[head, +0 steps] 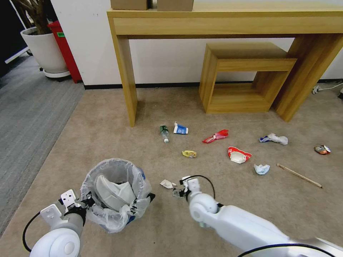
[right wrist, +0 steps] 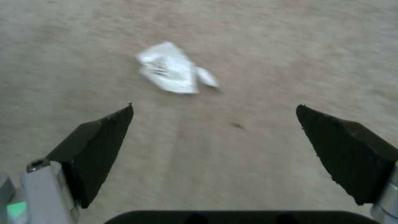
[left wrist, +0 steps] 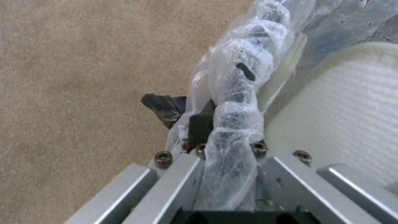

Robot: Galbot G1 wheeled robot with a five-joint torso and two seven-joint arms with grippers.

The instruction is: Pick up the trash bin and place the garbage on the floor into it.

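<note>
The trash bin (head: 114,194) sits on the beige floor (head: 107,132), white slippers (head: 112,192) already inside. The left gripper (left wrist: 215,124) pinches its bagged rim, jaws pressed onto it. Just beside the bin lies a white scrap (right wrist: 172,71); the right gripper (right wrist: 213,130) hangs over it, jaws spread. Judgement: centre the scrap between the jaws before closing. Other garbage lies farther from the bin, toward the wooden counter (head: 228,21).

Crinkly glossy plastic bag (head: 107,214) (translucent), matt short-pile carpet (head: 107,135), smooth wooden table (head: 228,21).
</note>
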